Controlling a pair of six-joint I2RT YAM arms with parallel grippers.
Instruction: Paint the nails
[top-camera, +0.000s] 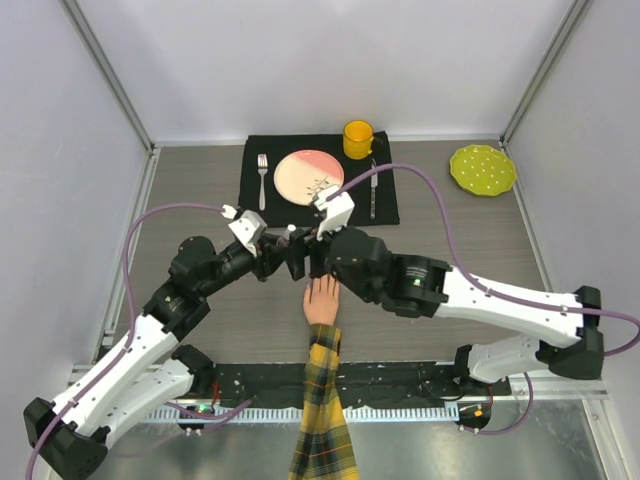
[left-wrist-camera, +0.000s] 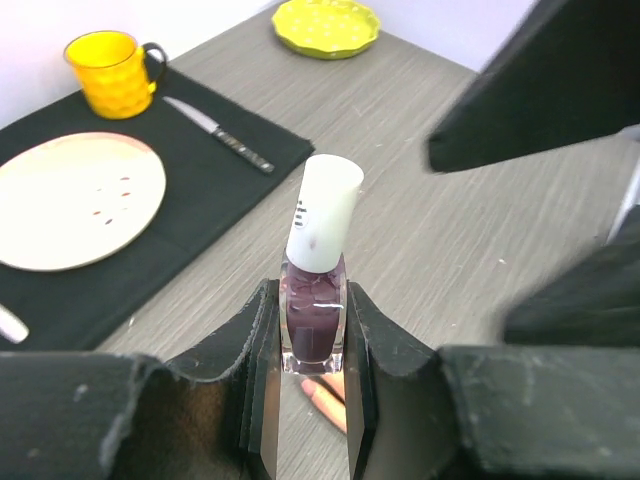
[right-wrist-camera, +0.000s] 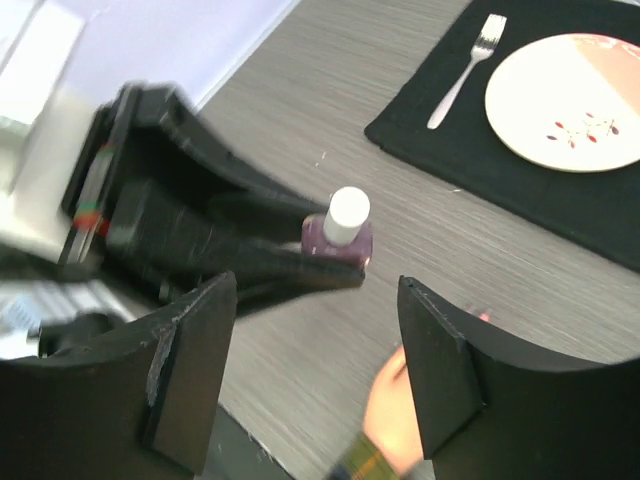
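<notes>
The left gripper (left-wrist-camera: 313, 345) is clamping its fingers tightly on the glass body of a small purple polish bottle with a tall white cap (left-wrist-camera: 316, 300), holding it upright at the centre of the top view, above the grey wood-grain table (left-wrist-camera: 470, 250). The right gripper (right-wrist-camera: 315, 370) is standing wide open with nothing between its fingers, facing the bottle from just beside it. A pale peach mannequin hand (top-camera: 322, 303) in a yellow-black plaid sleeve (top-camera: 323, 410) is lying flat just below both grippers, fingers pointing toward the top of the frame. The nails (top-camera: 320, 284) are sitting at those fingertips, too small to make out. A black placemat (top-camera: 258, 150) with a pink-and-cream plate (top-camera: 305, 175) is lying at upper centre.
</notes>
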